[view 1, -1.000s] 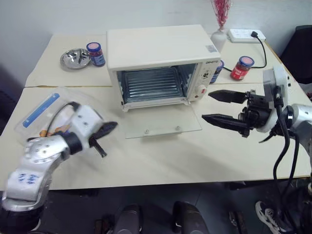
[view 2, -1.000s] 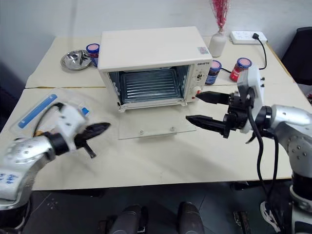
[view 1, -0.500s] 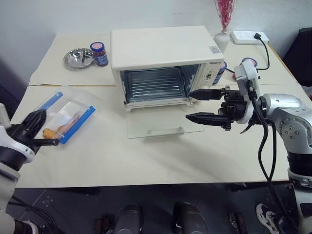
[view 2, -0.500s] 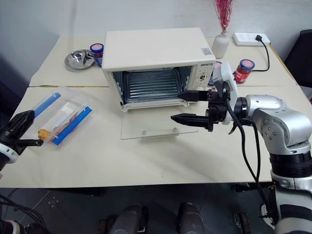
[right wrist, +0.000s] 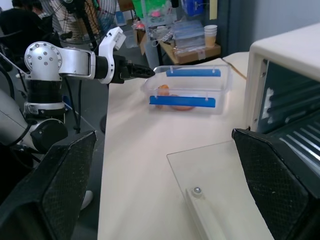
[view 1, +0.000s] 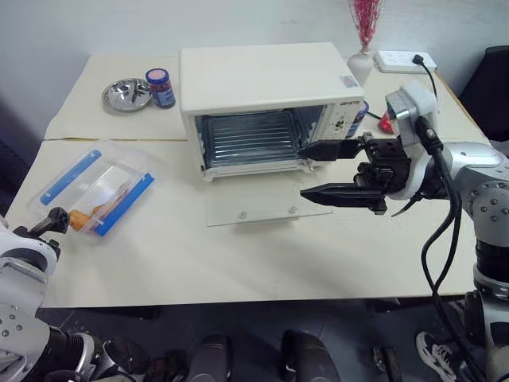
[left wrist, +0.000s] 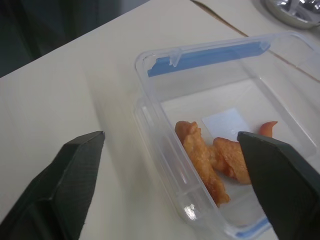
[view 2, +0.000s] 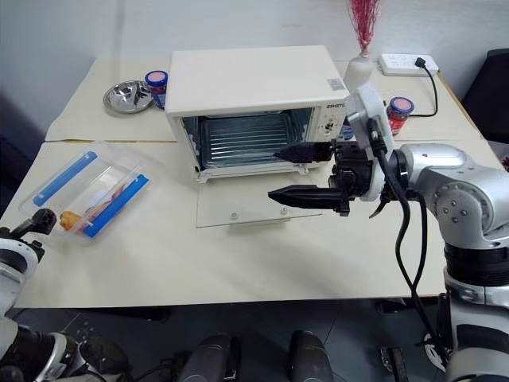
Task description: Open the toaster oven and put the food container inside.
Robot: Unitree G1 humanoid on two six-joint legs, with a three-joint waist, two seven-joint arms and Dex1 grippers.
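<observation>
From the left eye view, the toaster oven (view 1: 266, 103) stands toward the back of the counter (view 1: 262, 263), its glass door (view 1: 266, 205) already folded flat toward the front edge and the wire rack bare; the food container (view 1: 95, 187) lies near the counter's left edge, well apart from the oven. The right tool (view 1: 318, 171) hovers with its fingers spread wide and empty well above the door's right corner, and only a large drop there could knock the glass or lean on its hinge. The right eye view puts the left tool (view 2: 36, 223) at the front-left edge, just beside the container's near short end, gripping nothing. In the left wrist view its two fingers (left wrist: 75, 170) stand wide apart with the container's corner between them and the orange-brown food pieces (left wrist: 210, 160) close behind that wall; the likely trouble is a grasp on one thin clear corner, which may flex, slip, or tip the box and spill. A push instead of a pinch could slide it off the left edge. The right wrist view shows the container sitting level beyond the door, so a carry across must clear that glass.
</observation>
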